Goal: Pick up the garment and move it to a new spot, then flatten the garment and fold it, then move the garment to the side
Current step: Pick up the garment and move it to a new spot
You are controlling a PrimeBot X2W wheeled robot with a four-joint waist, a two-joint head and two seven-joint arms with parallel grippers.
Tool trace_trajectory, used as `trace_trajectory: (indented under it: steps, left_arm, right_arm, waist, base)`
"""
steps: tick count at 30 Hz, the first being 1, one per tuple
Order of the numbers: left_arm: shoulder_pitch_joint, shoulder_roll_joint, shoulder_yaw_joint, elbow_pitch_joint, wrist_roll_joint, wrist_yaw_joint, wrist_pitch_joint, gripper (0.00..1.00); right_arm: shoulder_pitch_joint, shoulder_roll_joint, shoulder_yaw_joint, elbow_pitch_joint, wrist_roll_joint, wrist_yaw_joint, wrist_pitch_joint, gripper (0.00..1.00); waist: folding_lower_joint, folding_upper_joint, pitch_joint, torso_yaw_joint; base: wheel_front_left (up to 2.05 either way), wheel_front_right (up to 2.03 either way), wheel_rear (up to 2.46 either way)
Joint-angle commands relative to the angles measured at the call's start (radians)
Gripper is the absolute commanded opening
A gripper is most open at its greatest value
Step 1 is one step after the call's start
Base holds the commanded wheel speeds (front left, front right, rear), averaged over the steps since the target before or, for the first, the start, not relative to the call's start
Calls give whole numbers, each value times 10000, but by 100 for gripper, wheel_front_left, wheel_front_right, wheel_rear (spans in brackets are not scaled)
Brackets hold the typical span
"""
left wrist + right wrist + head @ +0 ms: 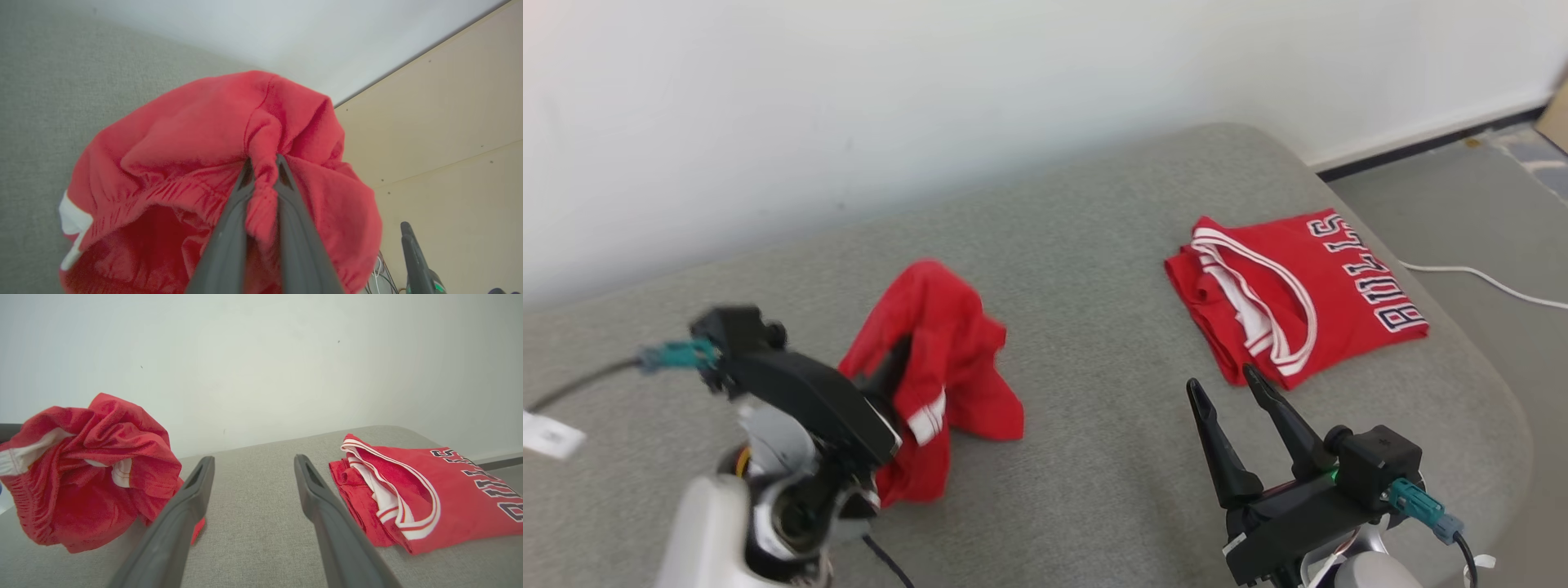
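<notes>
Left hand point(263, 161) is clenched on a bunched fold of the crumpled red fabric garment point(184, 134), which hangs low over the grey padded seat point(1094, 457). Recommended: lift until the hem clears, then set it down well apart from the folded red lettered jersey point(1307, 294). The left wrist is tipped forward. The right hand point(1221, 380) is spread wide and empty, near the jersey.

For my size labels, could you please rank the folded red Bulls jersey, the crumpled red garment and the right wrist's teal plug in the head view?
Largest, tied: folded red Bulls jersey and crumpled red garment; the garment hangs nearer the camera, so unranked.
Smallest: right wrist's teal plug.
</notes>
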Motion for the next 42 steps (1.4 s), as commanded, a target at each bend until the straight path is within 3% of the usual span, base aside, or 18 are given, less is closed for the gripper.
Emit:
trace_trajectory:
  steps: [1, 7, 8, 10, 16, 19, 24, 29, 34, 42]
  left_arm:
    - [193, -45, -133, 406, 304, -41, -380, 0]
    - [61, -21, -738, 2909, 1468, -96, -2159, 0]
    - [-32, -19, -793, 3279, 1683, -97, -2520, 5]
    - [-184, 8, -906, 3907, 2122, -113, -3326, 100]
    - [-374, -9, -1054, 4942, 2717, -257, -5619, 100]
    - [-255, -31, -1089, 4928, 2818, -466, -6778, 100]
    - [405, 8, -1151, 4650, 3177, -445, -8381, 100]
    - [1329, 177, -844, 3827, 3619, -267, -8890, 100]
    - [2540, 402, -327, 2426, 4772, -97, -8924, 100]
    - [3897, 413, 220, 1250, 5949, -532, -8924, 100]
  right_arm:
    - [102, 2, 23, -33, 15, -25, 50, 100]
    - [-30, -108, 53, -123, 69, -25, 61, 100]
    - [-33, -120, 48, -126, 69, -25, 63, 100]
    - [-32, -144, 12, -116, 75, -25, 72, 100]
    - [220, -103, -325, -123, -52, -25, 102, 100]
    - [389, -124, -633, -157, -98, -25, 94, 100]
    - [690, -103, -1208, -299, -214, -25, 124, 100]
    - [974, -48, -1727, -478, -333, -25, 167, 100]
    - [1270, -76, -2093, -472, -434, -25, 177, 100]
    - [1813, -136, -2512, -236, -508, -25, 100, 100]
  waist:
    - [1, 0, 253, -429]
    - [1, 0, 449, -666]
    - [1, 0, 456, -669]
    - [1, 0, 442, -640]
    - [1, 0, 273, -125]
    - [1, 0, 159, 295]
    - [1, 0, -51, 1035]
    - [1, 0, -227, 1679]
    - [1, 0, -373, 2206]
    - [1, 0, -607, 2745]
  base:
    - [0, 0, 0]
    - [0, 0, 0]
    - [0, 0, 0]
    - [0, 0, 0]
    - [0, 0, 0]
    - [0, 0, 0]
    - [0, 0, 0]
    - [0, 0, 0]
    - [0, 0, 0]
    - [0, 0, 0]
